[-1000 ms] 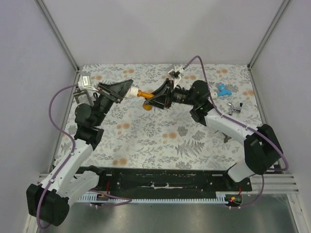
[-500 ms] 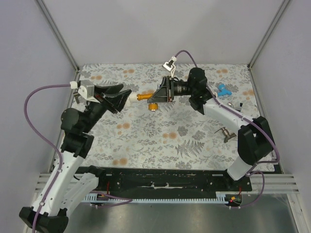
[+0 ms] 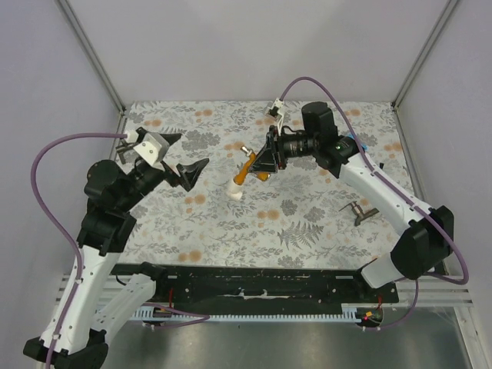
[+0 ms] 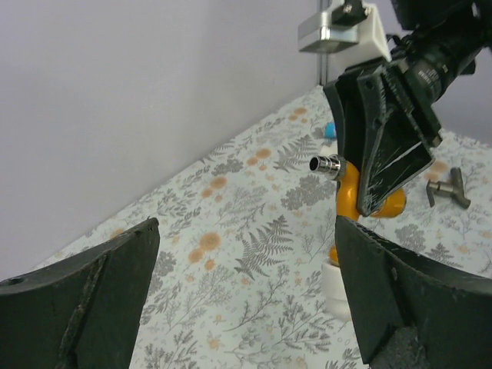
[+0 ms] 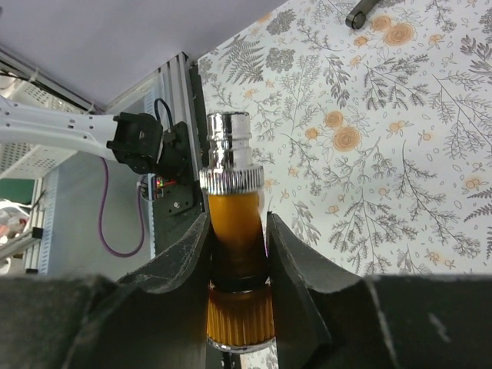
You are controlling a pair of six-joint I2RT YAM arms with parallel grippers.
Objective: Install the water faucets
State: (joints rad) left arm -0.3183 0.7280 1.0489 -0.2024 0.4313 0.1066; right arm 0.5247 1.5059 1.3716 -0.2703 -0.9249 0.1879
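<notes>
No legible text (labels included)

Left gripper (image 4: 246, 224): black fingers spread wide apart.
Right gripper (image 4: 377, 184): clamped on orange plastic faucet (image 4: 347, 189), silver nozzle pointing left, white fitting below.
Floral cloth (image 4: 231, 184): dark metal lever handle (image 4: 448, 190) lying at right.

The top external view looks steeply down from high above and behind the near edge, far enough off to take in the whole table (image 3: 307, 223). The left wrist view sits low and looks almost level across the table between the spread fingers of the left gripper (image 4: 244, 231) in its lower corners; it shares with the top view the right gripper (image 4: 367, 194), the orange faucet (image 4: 347, 192) it clamps, and a dark lever handle (image 4: 448, 188). The right wrist view is the nearest, looking along its own fingers with the orange faucet filling the centre, the table on the right and the edge rail (image 5: 184, 100) at upper left.
</notes>
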